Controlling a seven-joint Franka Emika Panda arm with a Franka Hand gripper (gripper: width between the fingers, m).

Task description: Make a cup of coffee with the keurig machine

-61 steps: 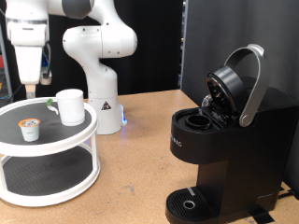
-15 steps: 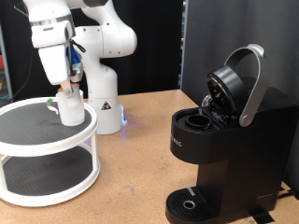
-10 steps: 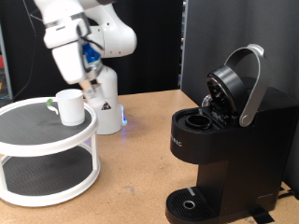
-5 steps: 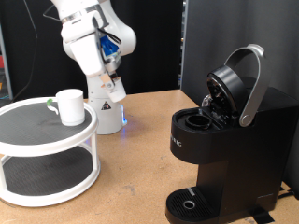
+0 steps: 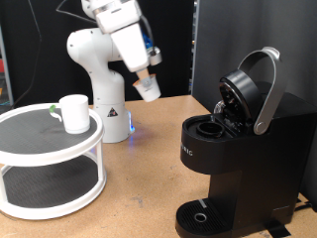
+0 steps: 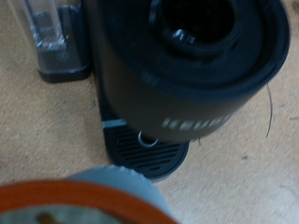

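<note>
A: What's in hand?

B: The pod-loading step, I'd judge. One keurig machine point(image 5: 238, 149) sits nearest on the desk point(image 5: 139, 183), lid up, chamber open. Farther back, one cup point(image 5: 73, 112) on the round stand point(image 5: 50, 164). The gripper point(image 5: 147, 87) hangs between them, clamped on one pod point(image 5: 148, 89).

A: What does it call for?

B: Lining the pod over the chamber.

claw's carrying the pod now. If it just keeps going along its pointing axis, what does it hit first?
Probably the keurig machine: the wrist view looks along the claw, past the held pod, onto the machine's open pod chamber and drip tray. Depth is unclear.
</note>
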